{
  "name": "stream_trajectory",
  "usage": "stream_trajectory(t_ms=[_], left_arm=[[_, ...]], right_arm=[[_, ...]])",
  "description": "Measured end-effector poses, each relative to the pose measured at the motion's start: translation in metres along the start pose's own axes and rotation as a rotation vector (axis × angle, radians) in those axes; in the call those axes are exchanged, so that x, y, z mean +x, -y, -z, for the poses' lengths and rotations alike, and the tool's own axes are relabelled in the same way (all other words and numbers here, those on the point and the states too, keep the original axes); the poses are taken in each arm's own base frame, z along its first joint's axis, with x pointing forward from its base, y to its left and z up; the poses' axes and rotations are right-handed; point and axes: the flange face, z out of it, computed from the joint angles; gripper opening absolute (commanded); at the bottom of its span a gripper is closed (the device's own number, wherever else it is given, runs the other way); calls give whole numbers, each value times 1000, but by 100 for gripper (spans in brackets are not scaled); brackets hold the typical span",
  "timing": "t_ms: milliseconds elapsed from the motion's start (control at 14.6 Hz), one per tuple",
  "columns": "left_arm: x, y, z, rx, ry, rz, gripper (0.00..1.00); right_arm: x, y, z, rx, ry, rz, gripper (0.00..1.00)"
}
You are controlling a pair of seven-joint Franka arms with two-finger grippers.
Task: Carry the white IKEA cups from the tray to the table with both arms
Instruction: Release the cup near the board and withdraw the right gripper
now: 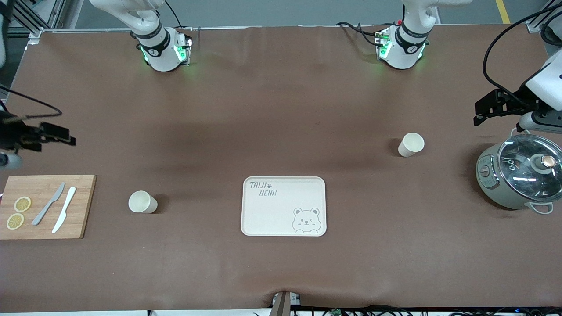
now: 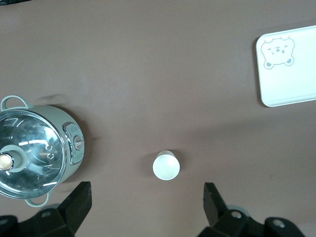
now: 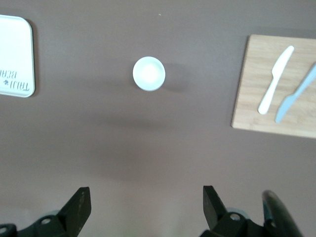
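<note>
Two white IKEA cups stand upright on the brown table. One cup [image 1: 411, 144] [image 2: 166, 165] is toward the left arm's end, beside the pot. The other cup [image 1: 142, 202] [image 3: 148, 73] stands between the cutting board and the bear tray [image 1: 281, 215]. My left gripper [image 1: 485, 107] [image 2: 146, 197] hangs open and empty above the table near the pot, apart from its cup. My right gripper [image 1: 66, 135] [image 3: 146, 200] hangs open and empty above the table beside the board, well short of its cup.
A grey-green pot [image 1: 520, 173] [image 2: 34, 153] with a glass lid sits at the left arm's end. A wooden cutting board [image 1: 83, 206] [image 3: 252, 98] with two knives and lemon slices lies at the right arm's end. The tray [image 2: 289, 64] [image 3: 15, 57] lies mid-table.
</note>
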Motion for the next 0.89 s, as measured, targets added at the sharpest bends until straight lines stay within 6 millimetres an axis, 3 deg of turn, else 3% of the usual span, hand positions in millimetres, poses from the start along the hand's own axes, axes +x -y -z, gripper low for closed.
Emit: stream_trajectory(t_ms=[205,342,685,890], left_arm=[[0,0,0,0,0,-1,100],[-2,0,-1,-1,16,-2,100],[-8,3,-5,-7,65,-32,100],[-8,3,-5,-7,66,-32,100]], right_arm=[[-38,2,46,-41,-47,-6,100],[-54,5,56,-56,-57,-41,100],[-32,26,8,-100,-77,-102,100],[-33,25,4,-104,-71,-107,100]])
